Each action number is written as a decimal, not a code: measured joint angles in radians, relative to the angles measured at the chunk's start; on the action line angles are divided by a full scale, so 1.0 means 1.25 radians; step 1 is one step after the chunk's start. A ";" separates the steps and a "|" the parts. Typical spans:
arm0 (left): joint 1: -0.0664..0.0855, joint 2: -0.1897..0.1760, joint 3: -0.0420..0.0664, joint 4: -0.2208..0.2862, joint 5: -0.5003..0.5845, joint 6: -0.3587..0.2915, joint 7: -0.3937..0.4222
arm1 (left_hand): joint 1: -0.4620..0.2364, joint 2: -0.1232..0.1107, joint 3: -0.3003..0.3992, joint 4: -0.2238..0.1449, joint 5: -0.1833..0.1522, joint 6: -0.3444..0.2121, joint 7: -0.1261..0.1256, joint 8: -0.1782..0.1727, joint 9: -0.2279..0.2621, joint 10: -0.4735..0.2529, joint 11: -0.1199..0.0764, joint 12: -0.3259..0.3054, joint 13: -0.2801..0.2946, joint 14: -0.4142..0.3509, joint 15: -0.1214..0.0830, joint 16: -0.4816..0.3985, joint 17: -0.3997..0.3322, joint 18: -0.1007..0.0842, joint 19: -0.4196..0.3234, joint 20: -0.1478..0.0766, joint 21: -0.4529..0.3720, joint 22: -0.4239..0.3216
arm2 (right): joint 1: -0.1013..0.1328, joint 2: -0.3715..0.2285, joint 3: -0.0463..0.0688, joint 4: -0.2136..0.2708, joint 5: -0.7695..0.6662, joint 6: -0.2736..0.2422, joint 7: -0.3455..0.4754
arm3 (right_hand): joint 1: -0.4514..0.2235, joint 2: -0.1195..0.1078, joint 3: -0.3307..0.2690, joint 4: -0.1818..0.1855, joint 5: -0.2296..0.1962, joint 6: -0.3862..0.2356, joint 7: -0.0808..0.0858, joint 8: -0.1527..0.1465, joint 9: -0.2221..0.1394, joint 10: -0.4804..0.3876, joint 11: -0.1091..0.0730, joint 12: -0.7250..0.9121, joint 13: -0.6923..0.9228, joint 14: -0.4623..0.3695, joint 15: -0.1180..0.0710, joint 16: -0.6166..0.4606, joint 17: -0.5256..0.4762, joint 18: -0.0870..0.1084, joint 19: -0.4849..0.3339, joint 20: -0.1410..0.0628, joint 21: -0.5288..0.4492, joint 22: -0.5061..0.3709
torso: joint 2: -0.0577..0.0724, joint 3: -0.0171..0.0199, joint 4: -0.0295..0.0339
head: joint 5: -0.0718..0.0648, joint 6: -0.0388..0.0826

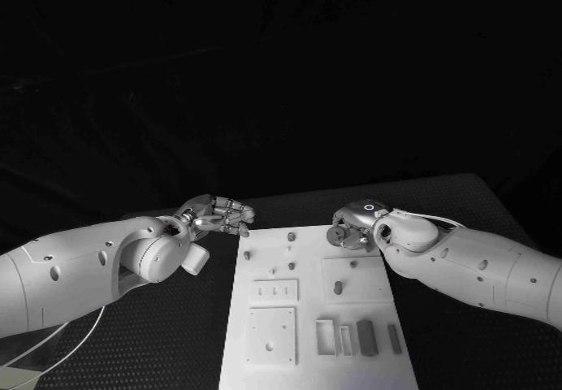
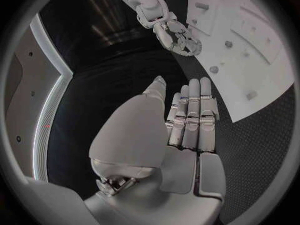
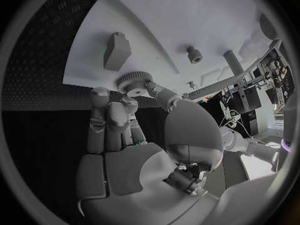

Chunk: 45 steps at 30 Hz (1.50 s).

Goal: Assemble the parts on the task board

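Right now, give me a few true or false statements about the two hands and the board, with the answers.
1. The right hand holds a small gear. True.
2. The left hand grips a part. False: it holds nothing, fingers straight in the left wrist view.
3. The board is bare. False: parts lie on it, such as a block.
4. Both hands are at the board's far end. True.
5. The left hand presses on the board. False: it is over the black table beside the board's corner.
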 measured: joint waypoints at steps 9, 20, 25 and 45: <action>0.000 0.000 0.000 -0.001 0.000 0.000 0.000 | 0.000 0.000 0.000 0.000 0.000 0.000 0.000 0.000 0.000 0.000 0.000 0.000 0.000 0.000 0.000 -0.003 0.000 0.000 0.000 0.000 0.000 0.000 | 0.000 -0.004 0.000 0.000 0.015 0.000 0.011 | 0.004 -0.004 0.004 -0.005 0.000 -0.003 0.003 -0.004 -0.001 -0.004 -0.002 0.001 -0.002 -0.003 0.003 0.000 0.000 0.000 -0.002 0.002 0.000 0.000 | 0.000 0.0002 0.0000 | -0.002 0.002; 0.000 0.000 0.000 -0.002 0.000 0.000 0.000 | 0.000 0.000 0.000 0.000 0.000 0.000 0.000 0.000 0.000 0.000 0.000 0.000 0.000 0.000 0.000 -0.003 0.001 -0.001 0.000 0.000 0.000 0.000 | 0.000 -0.006 0.001 -0.001 0.028 -0.002 0.022 | 0.029 0.037 0.008 -0.044 -0.001 0.015 -0.015 0.012 0.000 -0.007 -0.005 0.011 -0.010 -0.005 -0.001 0.000 0.000 -0.001 -0.006 0.004 0.000 0.000 | 0.001 0.0001 0.0005 | -0.005 0.001; 0.000 0.000 0.000 -0.002 0.000 0.000 0.000 | 0.000 0.000 0.000 0.000 0.000 0.000 0.000 0.000 0.000 0.000 0.000 0.000 0.000 0.000 0.000 -0.003 0.001 -0.002 0.000 0.000 0.000 0.000 | 0.000 -0.006 0.001 0.000 0.029 -0.006 0.029 | 0.053 0.073 0.009 -0.080 -0.004 0.026 -0.026 0.034 0.017 -0.004 -0.013 0.014 -0.016 -0.001 -0.005 0.000 0.000 -0.001 -0.008 0.002 0.000 0.000 | 0.001 -0.0005 0.0005 | -0.005 0.000; 0.000 -0.003 0.000 -0.001 0.000 0.000 -0.001 | 0.000 0.000 0.000 0.000 0.000 0.000 0.000 0.000 0.000 0.000 0.000 0.000 0.000 0.000 0.000 -0.003 0.002 -0.006 0.000 0.000 0.000 0.000 | -0.004 -0.008 -0.002 -0.001 0.014 -0.040 0.038 | 0.067 0.094 0.014 -0.097 -0.007 0.027 -0.027 0.062 0.017 0.008 -0.024 0.017 -0.024 0.002 -0.019 0.000 -0.002 -0.001 -0.009 0.003 0.000 0.000 | 0.001 -0.0004 0.0001 | -0.008 -0.002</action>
